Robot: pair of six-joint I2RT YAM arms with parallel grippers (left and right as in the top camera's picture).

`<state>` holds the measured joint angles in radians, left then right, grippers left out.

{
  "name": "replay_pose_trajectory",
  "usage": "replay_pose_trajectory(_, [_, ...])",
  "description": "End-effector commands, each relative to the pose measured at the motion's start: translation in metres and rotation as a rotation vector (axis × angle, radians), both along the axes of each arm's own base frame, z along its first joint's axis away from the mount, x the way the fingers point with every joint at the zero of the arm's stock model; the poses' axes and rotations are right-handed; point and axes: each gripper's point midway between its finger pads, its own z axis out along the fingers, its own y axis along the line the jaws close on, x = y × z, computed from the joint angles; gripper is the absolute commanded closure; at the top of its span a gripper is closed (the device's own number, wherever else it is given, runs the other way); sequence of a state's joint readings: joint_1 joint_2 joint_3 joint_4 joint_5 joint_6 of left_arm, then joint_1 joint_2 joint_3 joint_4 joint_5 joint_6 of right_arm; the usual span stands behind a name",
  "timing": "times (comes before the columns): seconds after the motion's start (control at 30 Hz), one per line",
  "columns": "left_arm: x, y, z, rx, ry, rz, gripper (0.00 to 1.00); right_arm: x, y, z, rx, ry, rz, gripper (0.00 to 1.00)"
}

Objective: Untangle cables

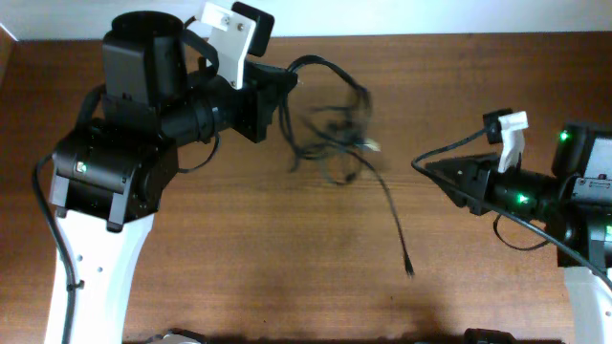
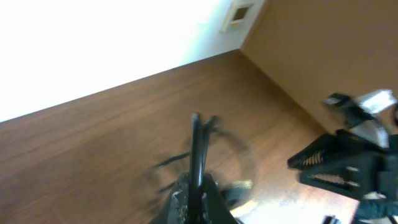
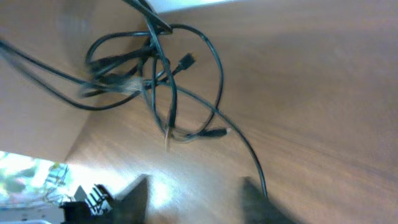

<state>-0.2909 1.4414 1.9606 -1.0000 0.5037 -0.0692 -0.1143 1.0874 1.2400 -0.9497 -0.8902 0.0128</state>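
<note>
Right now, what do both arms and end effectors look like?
Left arm and right arm: black joints, white lower links, green status lights, a white wrist bracket each, black arm cables looping alongside. Left end effector and right end effector: black, tapered, two-fingered.

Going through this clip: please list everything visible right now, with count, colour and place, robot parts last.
cables: one tangled bunch, separate cords hard to count, black, in the air over the upper middle of the table, one strand trailing toward the front
table: one, dark brown wood, under everything
left arm: one, black and white, left side
right arm: one, black and white, right side
left end effector: one, black, shut on the cables, holding the whole bunch in the air
right end effector: one, black, open, beside the trailing strand, holding nothing
</note>
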Motion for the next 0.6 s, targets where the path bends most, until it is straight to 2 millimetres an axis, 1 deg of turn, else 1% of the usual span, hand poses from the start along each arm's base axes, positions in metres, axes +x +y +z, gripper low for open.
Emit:
replay_pose_trajectory(0.0, [-0.018, -0.009, 0.017, -0.022, -0.072, -0.120, 1.00, -0.009, 0.016, 0.024, 0.094, -0.083, 0.113, 0.27])
replay_pose_trajectory(0.1, [-0.041, -0.030, 0.026, -0.080, -0.085, -0.282, 1.00, -0.010, 0.017, 0.025, 0.103, -0.075, 0.110, 0.25])
replay_pose_trajectory(0.17, [-0.051, -0.038, 0.025, -0.085, -0.082, -0.341, 1.00, -0.012, 0.017, 0.025, 0.117, -0.054, 0.105, 0.25])
replay_pose_trajectory(0.2, [-0.058, -0.042, 0.023, -0.083, -0.075, -0.376, 1.00, -0.015, 0.020, 0.028, 0.131, -0.058, 0.121, 0.25])
replay_pose_trajectory(0.27, [-0.081, -0.052, 0.013, -0.048, -0.078, -0.491, 1.00, -0.022, 0.025, 0.035, 0.176, -0.063, 0.166, 0.25])
replay_pose_trajectory(0.37, [-0.102, -0.061, -0.003, -0.006, -0.033, -0.562, 1.00, -0.023, 0.026, 0.036, 0.236, 0.036, 0.124, 0.26])
replay_pose_trajectory(0.5, [-0.117, -0.073, -0.004, -0.005, -0.021, -0.619, 1.00, -0.027, 0.029, 0.040, 0.267, 0.049, 0.147, 0.27])
replay_pose_trajectory(0.57, [-0.124, -0.080, -0.002, -0.007, -0.036, -0.649, 1.00, -0.027, 0.029, 0.039, 0.268, 0.052, 0.146, 0.30])
